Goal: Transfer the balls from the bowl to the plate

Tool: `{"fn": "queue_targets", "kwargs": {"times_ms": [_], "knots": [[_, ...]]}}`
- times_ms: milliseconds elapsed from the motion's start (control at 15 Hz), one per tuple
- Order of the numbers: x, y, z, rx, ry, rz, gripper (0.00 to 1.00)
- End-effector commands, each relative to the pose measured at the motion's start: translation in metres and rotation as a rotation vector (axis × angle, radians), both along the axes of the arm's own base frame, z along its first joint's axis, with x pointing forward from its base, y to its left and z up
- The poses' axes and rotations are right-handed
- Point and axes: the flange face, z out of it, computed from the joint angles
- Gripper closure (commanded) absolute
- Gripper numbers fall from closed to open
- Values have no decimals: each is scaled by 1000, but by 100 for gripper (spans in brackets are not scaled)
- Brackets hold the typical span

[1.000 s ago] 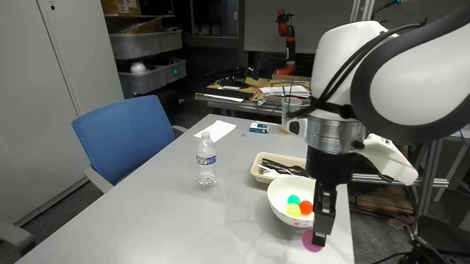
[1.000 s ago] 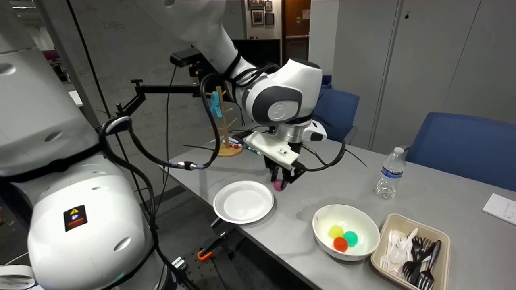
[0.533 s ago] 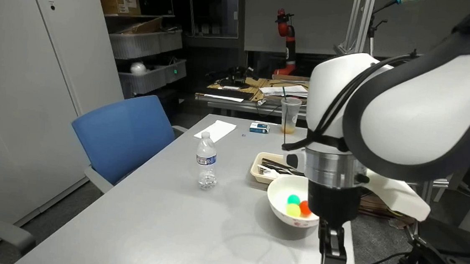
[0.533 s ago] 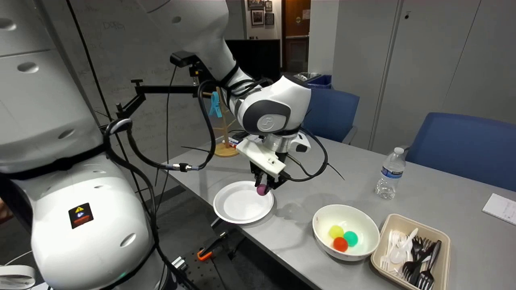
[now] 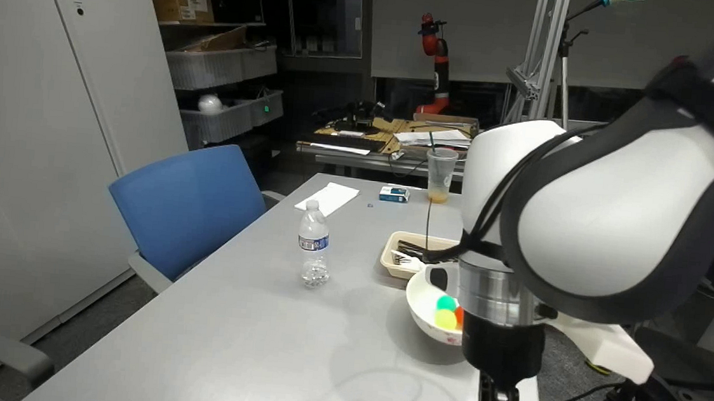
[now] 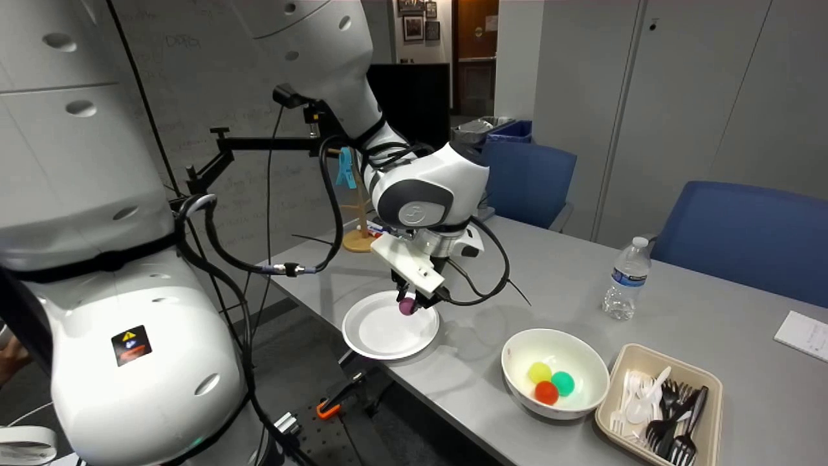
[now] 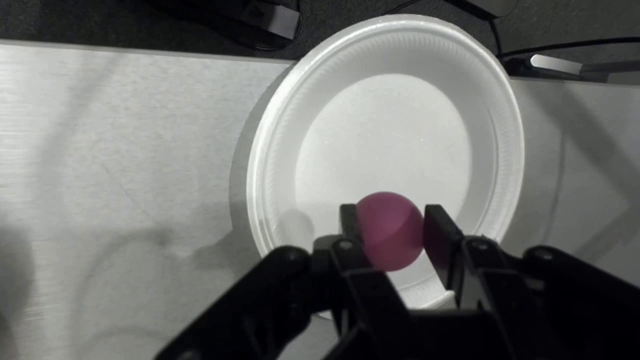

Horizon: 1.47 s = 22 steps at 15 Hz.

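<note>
While the pink ball (image 7: 390, 231) hangs over the plate (image 7: 385, 145), near six o'clock in the wrist view, it sits clamped in the gripper (image 7: 392, 225), one jaw at nine, one at three! It looks clear of the surface, so call this the delivery stage: one ball outside the bowl (image 6: 590, 367), not yet laid down, and none seen resting on the plate. Three are left, bunched in the bowl in an exterior view: yellow ball (image 6: 539, 372) at eleven, green ball (image 6: 563, 383) at three, red ball (image 6: 546, 392) at seven, with the tray (image 6: 715, 404) alongside between three and four o'clock.

Now, the wrist view gives us plate and pink ball, no bowl. In an exterior view all three show, plus a peg rack (image 6: 359, 243) near eleven o'clock from the plate. A cup (image 5: 440, 175) stands at twelve from the bowl in an exterior view, while plate and pink ball are out of frame and the arm (image 5: 584, 225) covers part of the red ball.
</note>
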Motion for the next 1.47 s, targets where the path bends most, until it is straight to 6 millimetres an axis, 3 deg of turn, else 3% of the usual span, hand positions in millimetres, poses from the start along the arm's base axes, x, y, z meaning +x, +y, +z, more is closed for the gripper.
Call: {"fn": "queue_targets", "kwargs": {"times_ms": [0, 333, 400, 467, 600, 867, 933, 1133, 1400], "knots": [[0, 10, -20, 10, -29, -16, 88], [-2, 19, -39, -1, -26, -20, 88], [-3, 21, -41, -4, -24, -15, 57], [-5, 22, -43, -13, -18, -6, 36], [-7, 20, -45, -29, -3, 2, 32], [-7, 8, -37, -44, 22, 0, 4], [-7, 3, -34, -70, 27, 3, 0], [-3, -12, -20, -133, 46, 16, 0], [12, -37, 17, -228, 72, 26, 0]]}}
